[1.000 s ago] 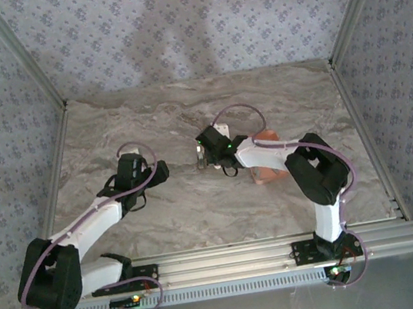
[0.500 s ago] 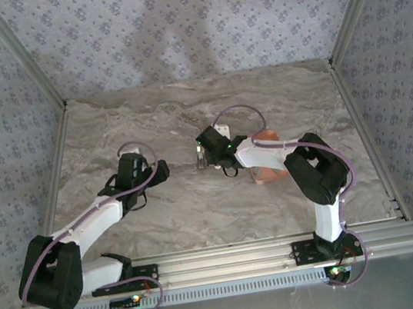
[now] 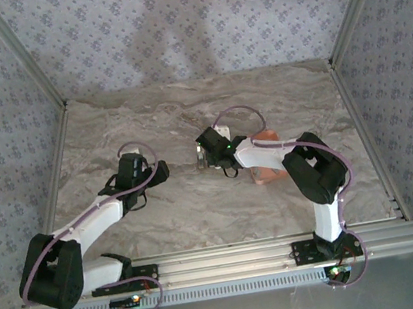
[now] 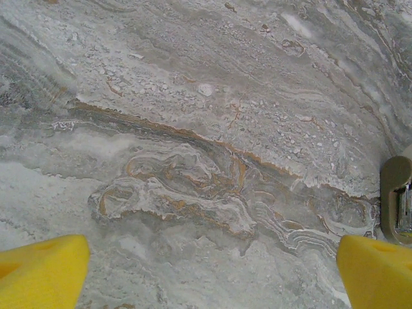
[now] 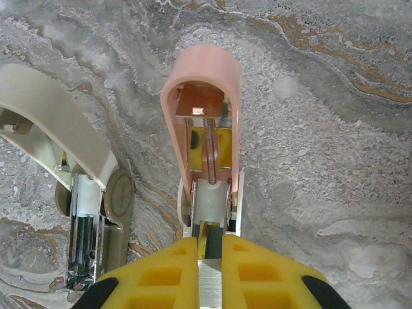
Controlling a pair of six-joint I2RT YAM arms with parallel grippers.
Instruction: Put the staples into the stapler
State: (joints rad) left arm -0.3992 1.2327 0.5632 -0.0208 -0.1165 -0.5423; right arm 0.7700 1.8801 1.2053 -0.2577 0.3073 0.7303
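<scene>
Top external view puts me mid-task, I judge. Starting on the left, the left gripper hangs over bare table, fingers spread wide and holding nothing. At the centre, a whitish oblong piece lies just to the left of the stapler. The stapler's pink top is hinged up, so the spring and the white base are exposed. The right gripper sits at its near end with its fingers pressed together. A thin silvery sliver shows between them, and I cannot tell whether that is staples. Opening looks done; seating the staples and closing the top remain. Right of that, a salmon tray lies partly under the right arm. The table is grey marbled stone with rust veins. Patterned blue-grey walls enclose it, and an aluminium rail runs along the near edge.
</scene>
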